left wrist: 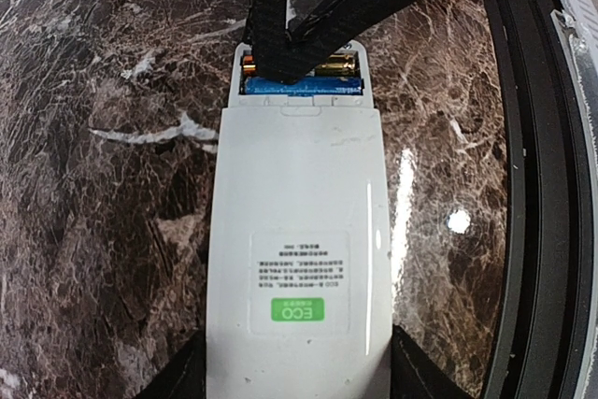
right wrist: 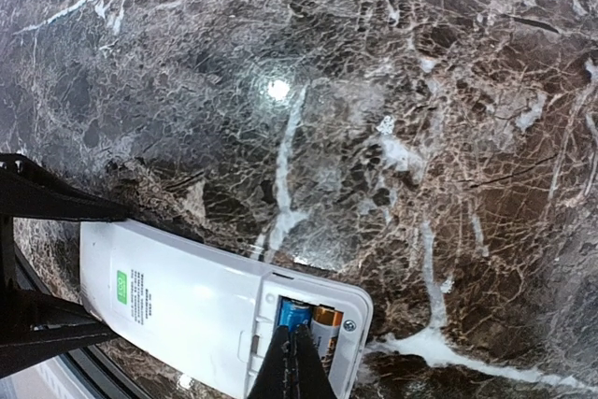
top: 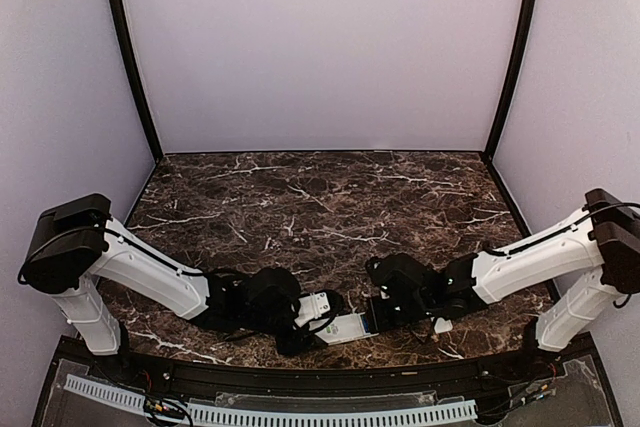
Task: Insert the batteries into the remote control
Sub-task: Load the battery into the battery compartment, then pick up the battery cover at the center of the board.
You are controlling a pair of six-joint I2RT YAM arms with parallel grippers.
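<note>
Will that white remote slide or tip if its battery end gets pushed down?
Probably not much: the left hand clamps the slim white plastic remote at its label end. It lies flat and looks rigid, so tipping seems unlikely. On the glossy marble table, unheld, it might skid.

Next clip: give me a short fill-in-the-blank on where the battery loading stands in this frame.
1. The left end effector holds the remote control at the end nearest its ____ ECO label.
2. The right end effector is ____, its tips at the batteries.
3. The remote control lies with its ____ side up.

Missing words: green; shut; back.
</note>
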